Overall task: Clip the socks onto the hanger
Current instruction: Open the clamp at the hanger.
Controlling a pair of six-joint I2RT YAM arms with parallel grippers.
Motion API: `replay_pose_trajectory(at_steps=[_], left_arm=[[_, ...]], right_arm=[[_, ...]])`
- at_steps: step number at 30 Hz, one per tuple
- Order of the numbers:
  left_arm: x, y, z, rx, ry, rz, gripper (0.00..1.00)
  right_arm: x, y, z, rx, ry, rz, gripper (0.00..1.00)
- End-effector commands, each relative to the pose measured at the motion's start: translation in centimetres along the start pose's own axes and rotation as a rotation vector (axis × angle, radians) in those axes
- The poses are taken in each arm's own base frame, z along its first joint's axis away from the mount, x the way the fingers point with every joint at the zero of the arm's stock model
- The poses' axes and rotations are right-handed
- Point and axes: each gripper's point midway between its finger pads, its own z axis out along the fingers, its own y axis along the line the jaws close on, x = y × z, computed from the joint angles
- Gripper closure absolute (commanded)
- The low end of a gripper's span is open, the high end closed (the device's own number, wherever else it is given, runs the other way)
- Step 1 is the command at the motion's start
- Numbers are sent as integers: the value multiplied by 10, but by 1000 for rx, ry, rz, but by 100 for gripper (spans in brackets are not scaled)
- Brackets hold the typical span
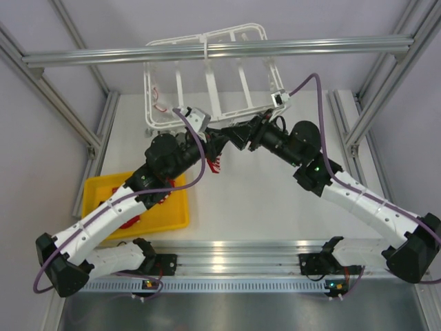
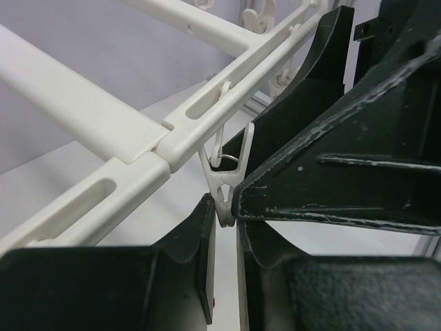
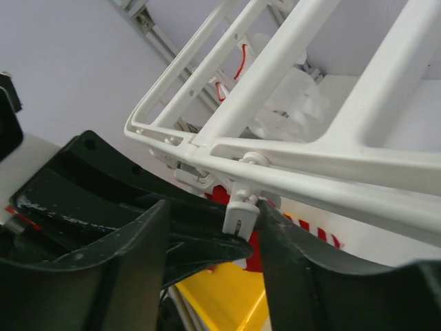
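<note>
The white hanger (image 1: 207,76) hangs under the aluminium rail at the back middle. It fills the left wrist view (image 2: 103,124) and the right wrist view (image 3: 310,158). Both grippers meet under its near edge. My left gripper (image 1: 215,148) is nearly shut, and a red sock with white stripes (image 1: 213,164) hangs below it. Its tips (image 2: 225,221) touch the jaws of a small white clip (image 2: 222,183). My right gripper (image 1: 233,134) is open around that clip (image 3: 241,210), which rests against its right finger (image 3: 296,262). The sock (image 3: 256,249) shows behind the clip.
A yellow tray (image 1: 172,214) lies at the front left, with another red sock (image 1: 131,222) in it, partly hidden by the left arm. The aluminium rail (image 1: 220,49) crosses above the hanger. Frame posts stand at both sides.
</note>
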Motion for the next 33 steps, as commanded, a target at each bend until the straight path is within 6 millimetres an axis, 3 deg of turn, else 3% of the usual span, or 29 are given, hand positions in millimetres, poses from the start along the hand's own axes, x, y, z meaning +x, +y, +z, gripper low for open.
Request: replay_pose_trajectory(at_steps=[1, 3, 6, 10, 16, 22, 28, 33], left_arm=[[-13, -13, -5, 54, -48, -77, 100], [-11, -15, -7, 63, -31, -106, 100], [-6, -24, -12, 129, 5, -156, 100], [-5, -33, -18, 227, 40, -278, 100], [-10, -23, -22, 349, 67, -506, 100], [-17, -35, -27, 451, 60, -513, 100], [-23, -41, -31, 493, 60, -516, 100], [-18, -43, -35, 494, 71, -520, 100]], right_arm=[[-22, 30, -8, -112, -39, -23, 44], [-32, 27, -13, -117, -64, -47, 37], [-36, 22, -19, -129, -69, -74, 35], [-32, 17, -25, -160, -49, -112, 34], [-31, 21, -27, -243, -32, -117, 33], [-22, 27, -25, -324, -12, -96, 34], [-16, 18, -14, -330, -9, -88, 37], [-22, 18, -10, -327, -38, -102, 51]])
